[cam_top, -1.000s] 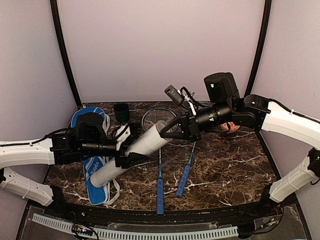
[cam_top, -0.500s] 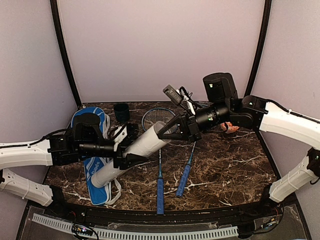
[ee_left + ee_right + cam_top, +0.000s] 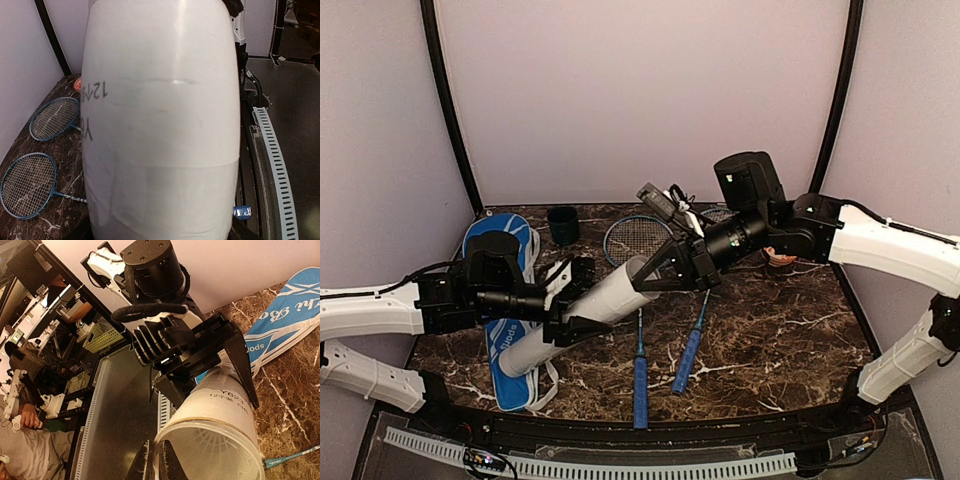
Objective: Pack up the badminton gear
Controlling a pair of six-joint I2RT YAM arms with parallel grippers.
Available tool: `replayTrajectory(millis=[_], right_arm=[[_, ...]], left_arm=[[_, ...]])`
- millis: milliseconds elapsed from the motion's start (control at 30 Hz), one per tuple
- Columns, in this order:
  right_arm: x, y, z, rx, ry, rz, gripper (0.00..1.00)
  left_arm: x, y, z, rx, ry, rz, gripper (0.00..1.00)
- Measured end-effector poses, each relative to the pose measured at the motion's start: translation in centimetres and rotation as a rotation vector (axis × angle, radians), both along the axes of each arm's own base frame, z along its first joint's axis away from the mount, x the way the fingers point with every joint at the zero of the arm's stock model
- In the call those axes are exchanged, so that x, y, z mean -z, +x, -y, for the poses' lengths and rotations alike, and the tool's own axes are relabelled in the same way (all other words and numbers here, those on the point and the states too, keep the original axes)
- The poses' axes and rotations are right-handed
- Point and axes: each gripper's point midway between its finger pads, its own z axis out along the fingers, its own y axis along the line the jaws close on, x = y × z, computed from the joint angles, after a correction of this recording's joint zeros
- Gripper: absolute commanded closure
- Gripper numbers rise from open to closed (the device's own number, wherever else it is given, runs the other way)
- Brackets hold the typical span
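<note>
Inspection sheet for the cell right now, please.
Surface: dark marble table, intact.
Job's things: tube tilted; bag flat at left; left racket and right racket lying side by side; shuttlecocks not made out.
Clutter: cup at back; orange item by right arm, unclear.
Grippers: left gripper clamped around tube; right gripper shut at its open mouth.
Cables: loops at right wrist, free.
Surroundings: plain walls; person beyond near edge.
</note>
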Motion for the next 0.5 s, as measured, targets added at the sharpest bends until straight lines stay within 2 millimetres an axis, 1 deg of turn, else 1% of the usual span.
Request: replayTrajectory(millis=[133,267,367,500], right_arm=[[-0.04,-0.37,0.04,-0.017,0.000,-0.016,0.78],[-0.20,-0.65,0.12,-0.029,0.004,-0.028,0.72],[-0.32,-0.74,0.15,-0.033,0.007,-0.032,0.72],[-0.40,-0.82,0.14,-0.042,0.018,-0.035,0.75]], left_arm=[[-0.07,-0.19,0.04,0.011,-0.003,0.000,0.59],[-0.05,-0.27,0.04,0.017,-0.003,-0.001,0.59],[-0.07,-0.34,0.05,0.022,-0.004,-0.002,0.59],[-0.13,-0.59,0.04,0.033,-0.009,-0.005,0.59]])
